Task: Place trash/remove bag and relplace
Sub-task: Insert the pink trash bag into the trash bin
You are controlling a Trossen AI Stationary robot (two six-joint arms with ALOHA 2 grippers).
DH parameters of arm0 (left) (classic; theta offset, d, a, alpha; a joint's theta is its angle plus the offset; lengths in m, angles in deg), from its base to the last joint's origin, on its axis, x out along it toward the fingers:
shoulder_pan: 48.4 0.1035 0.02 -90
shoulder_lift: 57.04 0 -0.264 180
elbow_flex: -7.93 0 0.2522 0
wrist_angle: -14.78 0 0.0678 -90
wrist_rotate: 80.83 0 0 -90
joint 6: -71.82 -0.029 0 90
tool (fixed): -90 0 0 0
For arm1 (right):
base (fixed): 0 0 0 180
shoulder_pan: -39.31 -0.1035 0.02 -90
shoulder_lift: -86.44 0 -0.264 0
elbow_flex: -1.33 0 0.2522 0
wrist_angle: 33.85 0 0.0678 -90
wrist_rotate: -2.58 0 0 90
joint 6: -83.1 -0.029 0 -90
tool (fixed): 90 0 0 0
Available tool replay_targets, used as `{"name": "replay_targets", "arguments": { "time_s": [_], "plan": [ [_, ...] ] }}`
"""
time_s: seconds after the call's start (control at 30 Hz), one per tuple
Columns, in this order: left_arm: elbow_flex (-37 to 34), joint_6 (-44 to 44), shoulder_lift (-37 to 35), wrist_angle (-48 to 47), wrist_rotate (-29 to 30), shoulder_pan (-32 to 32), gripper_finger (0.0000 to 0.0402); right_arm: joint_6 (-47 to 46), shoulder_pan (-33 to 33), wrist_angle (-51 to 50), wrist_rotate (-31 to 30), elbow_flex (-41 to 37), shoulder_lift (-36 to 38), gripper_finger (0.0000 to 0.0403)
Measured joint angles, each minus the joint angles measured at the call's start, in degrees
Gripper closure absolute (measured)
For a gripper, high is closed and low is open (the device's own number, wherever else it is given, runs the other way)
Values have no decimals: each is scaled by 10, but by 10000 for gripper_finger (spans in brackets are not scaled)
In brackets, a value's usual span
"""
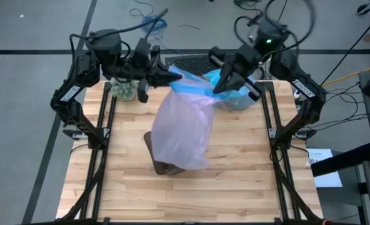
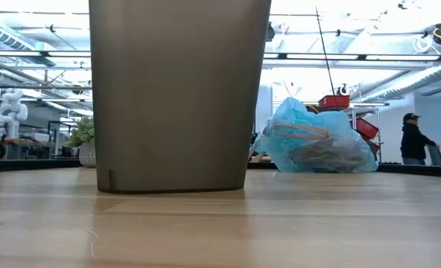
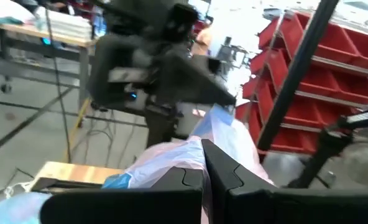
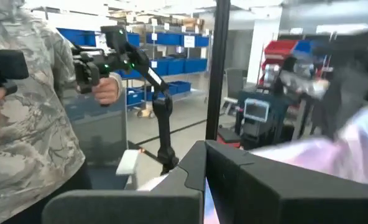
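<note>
Counter: pale butcher-block wooden counter (image 1: 235, 187) carrying the whole scene, framed by both dark arms in the high view.
Bin: tall brown square plastic bin (image 2: 177, 97) standing upright near the counter's middle, its mouth hidden from above by the bag hanging over it.
Fresh bag: translucent pink plastic bag with a blue rim (image 1: 185, 128), stretched between the two arms by that rim and draped down over the bin.
Old bag: thin, crinkly, light-blue translucent bag (image 2: 317, 141), out of the bin and lying bundled on the counter's far right, brownish scraps showing through its skin.
Left gripper (image 1: 172, 76): jaws closed, pinching the left end of the blue rim above the bin's far side.
Right gripper (image 1: 221, 84): jaws closed on the rim's right end, just in front of the old bag.
Step in hand: by the look of it, replacement — old bag removed, new liner held over the bin but not yet seated.
Next move: likely calls for spreading the rim wide, lowering it squarely over the bin's mouth and folding it round the edges; the limp film could snag or collapse inward.
</note>
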Motion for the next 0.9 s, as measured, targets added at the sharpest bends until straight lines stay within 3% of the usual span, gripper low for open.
{"name": "replay_targets", "arguments": {
  "time_s": [0.17,0.3,0.37,0.53,0.6,0.73,0.9],
  "plan": [
    [0,-1,0,1,14,8,402,-42,0,2,-5,48,4,403],
    [0,1,0,-8,16,7,402,-59,-22,-45,-62,62,5,403],
    [0,1,0,-10,18,1,402,-31,-47,-106,-111,63,9,403],
    [0,26,-4,-20,33,-3,402,-2,-149,-274,-306,63,17,403],
    [0,31,-7,-22,37,-3,402,-21,-203,-280,-364,63,14,403],
    [0,27,-12,-22,53,-3,402,-52,-297,-198,-420,64,14,403],
    [0,-1,-13,-22,104,-3,402,-37,-344,-241,-521,63,-11,403]
  ]
}}
